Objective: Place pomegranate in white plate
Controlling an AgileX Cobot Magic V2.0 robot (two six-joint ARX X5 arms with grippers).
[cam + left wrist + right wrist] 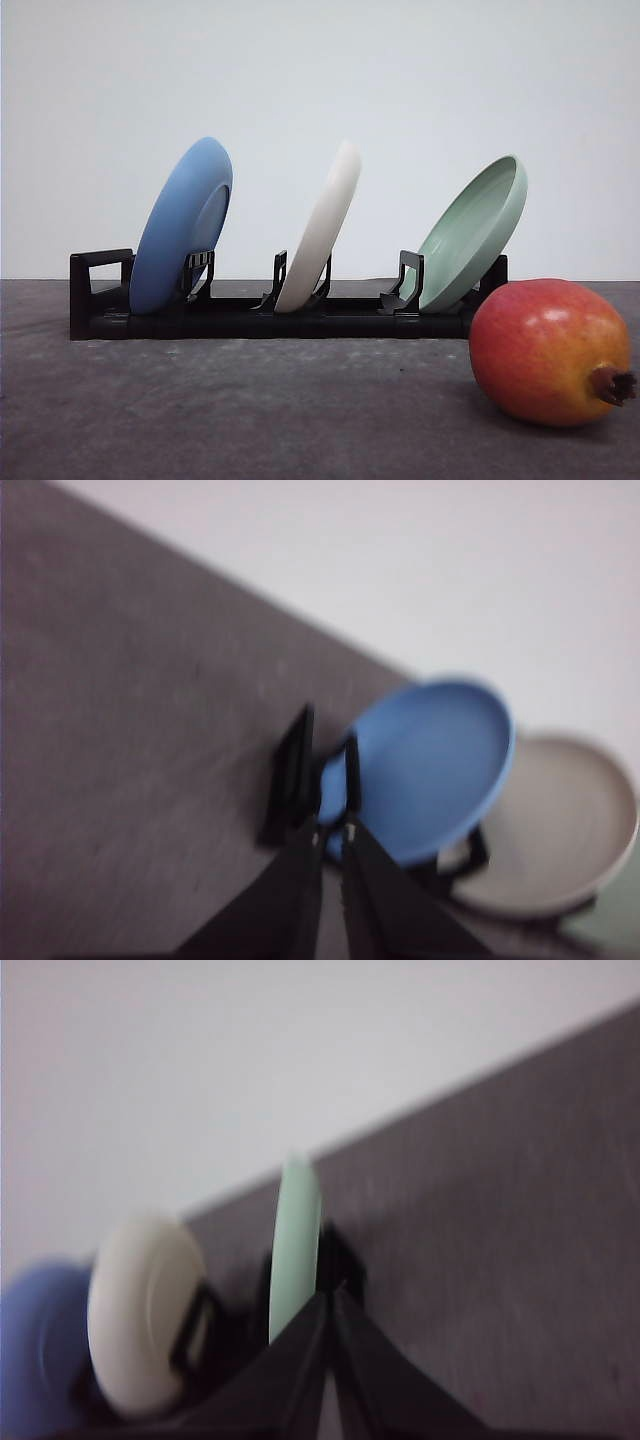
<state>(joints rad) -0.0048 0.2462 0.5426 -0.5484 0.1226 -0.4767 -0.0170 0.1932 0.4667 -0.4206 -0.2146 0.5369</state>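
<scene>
Clearly nothing has been picked up yet: the round red pomegranate with its yellow-orange blush [552,350] lies on the dark grey tabletop [250,410] at the robot's right, near the camera, its dark crown tip pointing right. The wide off-white matte plate [322,228] stands on edge, leaning right, in the middle slot of the black plastic plate rack [250,318].

The left claw [333,832] has its fingers nearly together with a slim gap and holds nothing; the right claw [331,1296] has its fingertips pressed closed, also empty.

As a judgement, the step in hand is to get the white plate out of the rack, since fruit cannot sit in a plate that stands upright. A claw would have to open first, take the plate by its upper rim, lift it along its lean until it clears the slot, then lay it flat on bare tabletop ahead of the rack. The right arm seems better placed for the fruit, gripping across its round body away from the crown.

In the way: the blue round plate [182,225] in the left slot and the pale green round plate [475,232] in the right one flank the white plate closely. The pomegranate lies just before the rack's right end and may roll if nudged.
</scene>
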